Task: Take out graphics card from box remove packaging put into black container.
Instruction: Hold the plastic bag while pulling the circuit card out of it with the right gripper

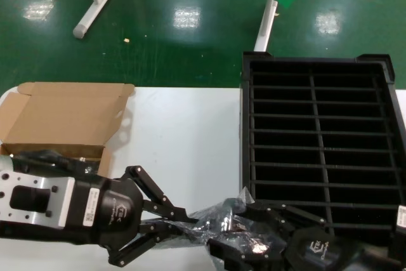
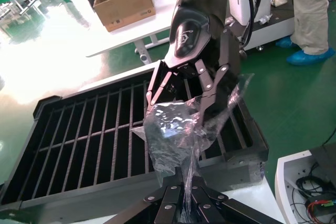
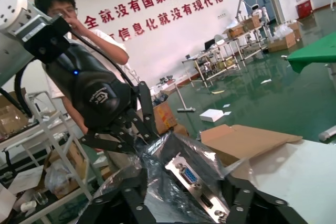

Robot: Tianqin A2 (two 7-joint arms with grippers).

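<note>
Near table's front edge, packaging [image 1: 223,223] w/ graphics card [image 3: 197,184] inside spans between grippers: left gripper [image 1: 181,225] clenched on bag's left end, right gripper [image 1: 244,244] open around its right end.

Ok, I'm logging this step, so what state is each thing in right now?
box: open, flaps folded out, on the table.
packaging: still around the card, held by the left tool only.
graphics card: still bagged.
black container: slots bare.
left tool: shut on packaging.
right tool: opening around the bagged card.
</note>
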